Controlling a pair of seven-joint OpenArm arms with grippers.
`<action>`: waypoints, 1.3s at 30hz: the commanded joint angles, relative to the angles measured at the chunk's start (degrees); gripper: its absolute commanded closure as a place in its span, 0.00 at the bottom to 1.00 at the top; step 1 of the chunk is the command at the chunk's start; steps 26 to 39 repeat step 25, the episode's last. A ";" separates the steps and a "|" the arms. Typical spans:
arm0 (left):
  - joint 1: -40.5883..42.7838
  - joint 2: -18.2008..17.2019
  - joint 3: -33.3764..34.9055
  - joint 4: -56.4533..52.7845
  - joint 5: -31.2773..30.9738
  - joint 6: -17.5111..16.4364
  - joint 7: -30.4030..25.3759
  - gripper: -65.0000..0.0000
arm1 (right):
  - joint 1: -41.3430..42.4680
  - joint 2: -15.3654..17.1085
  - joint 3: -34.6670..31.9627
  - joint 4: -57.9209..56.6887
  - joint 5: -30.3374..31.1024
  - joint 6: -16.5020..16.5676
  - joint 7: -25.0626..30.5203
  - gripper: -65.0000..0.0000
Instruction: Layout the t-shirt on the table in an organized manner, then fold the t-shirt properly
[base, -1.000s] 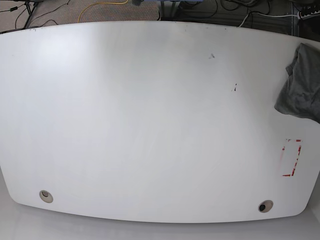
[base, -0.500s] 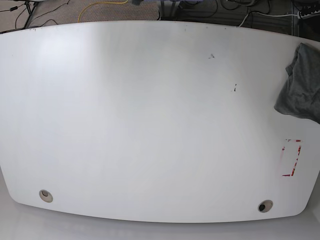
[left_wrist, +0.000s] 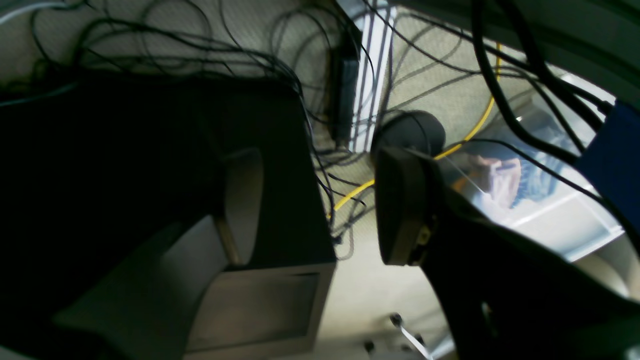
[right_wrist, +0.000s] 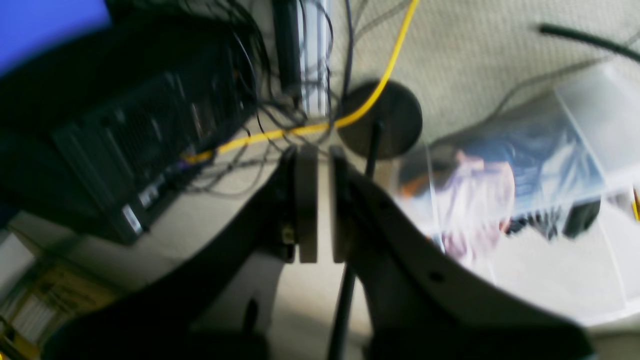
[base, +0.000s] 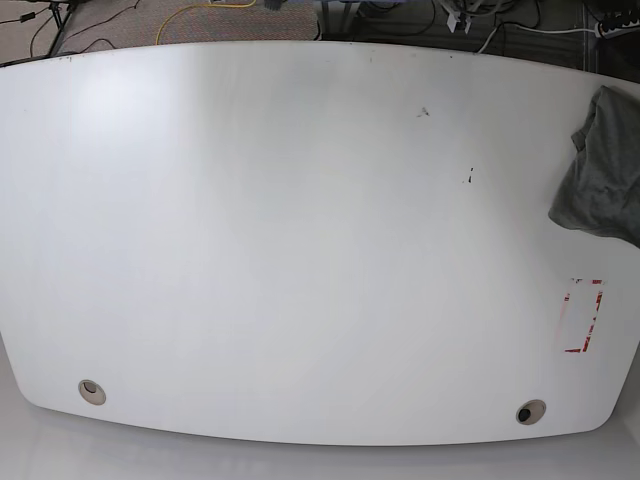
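From the base view we see the white desk almost whole, and the heather-grey t-shirt bunched in a crumpled heap at its far right edge, partly cut off by the picture's border. It lies above the red-and-white sticker, apart from it. Two round grommets sit near the front edge, one at the left and one at the right, and a few dark specks mark the surface left of the shirt. Only a small pale tip of an arm shows in this view, at the top edge.

The wrist views give us what the base view lacks: the grippers themselves. Neither of them shows the t-shirt or the desk top; both look out at carpeted floor strewn with black cables and a yellow cable.

In the left wrist view the left gripper has its fingers standing well apart, with nothing between them but floor and cables behind. A dark box-like object fills the left of that picture, too dim for us to name.

In the right wrist view the right gripper has its fingers drawn together, only a thin slit between the pads, and nothing caught in it. A round black base with a thin pole sits on the floor beyond, and a clear plastic bin of blurred contents lies to the right.
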 joint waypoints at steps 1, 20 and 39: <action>-1.23 -0.40 0.01 -2.00 0.15 0.84 -0.26 0.50 | 1.02 0.51 0.11 -2.01 -0.10 -0.92 0.00 0.94; -3.07 -0.40 9.15 -3.23 -0.20 9.28 -0.17 0.50 | 5.59 -0.98 0.11 -5.71 -0.18 -4.35 0.26 0.94; -3.07 -0.31 9.15 -3.14 -0.20 9.28 -0.35 0.50 | 5.59 -1.68 0.11 -5.71 -0.10 -4.35 0.26 0.94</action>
